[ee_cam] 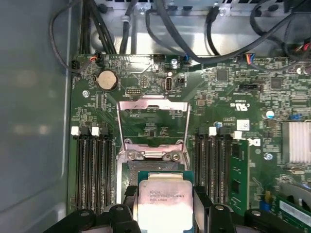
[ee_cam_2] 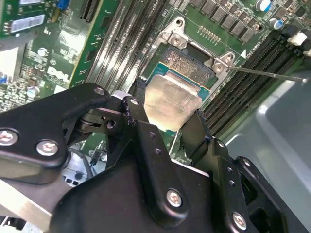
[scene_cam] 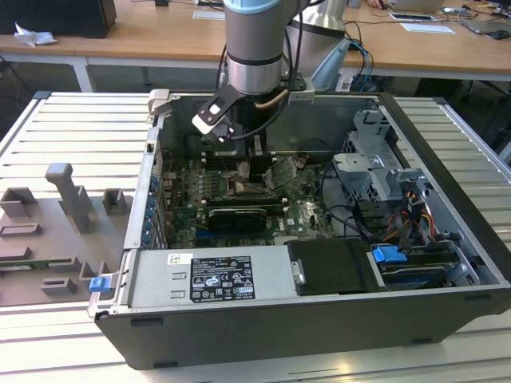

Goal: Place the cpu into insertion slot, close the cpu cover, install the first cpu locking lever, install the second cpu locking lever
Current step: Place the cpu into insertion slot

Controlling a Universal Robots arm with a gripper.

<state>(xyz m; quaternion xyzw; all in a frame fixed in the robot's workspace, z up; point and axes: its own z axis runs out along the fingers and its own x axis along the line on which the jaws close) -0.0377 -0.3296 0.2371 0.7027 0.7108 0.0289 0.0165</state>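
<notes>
Inside the open computer case (scene_cam: 239, 339), your end effector (ee_cam_2: 166, 112) pinched the cpu (ee_cam_2: 172, 97) by opposite edges, holding it level over the insertion slot (ee_cam_2: 187, 62); the cpu cover (ee_cam: 153, 104) stood hinged open beyond, leaving the socket clear to receive it.

Small flat silver-beige cpu (ee_cam_2: 171, 102) over the square silver-rimmed insertion slot (ee_cam_2: 187, 62), inside the dark open computer case (scene_cam: 319, 331) on the ribbed metal table (scene_cam: 80, 128).
The cpu sits between the fingers of the black gripper (ee_cam: 164, 193). The thin silver metal cpu cover (ee_cam: 153, 103) stands open beyond the slot, on the side away from the gripper. Long black memory slots (ee_cam: 92, 170) flank the slot on both sides.
</notes>
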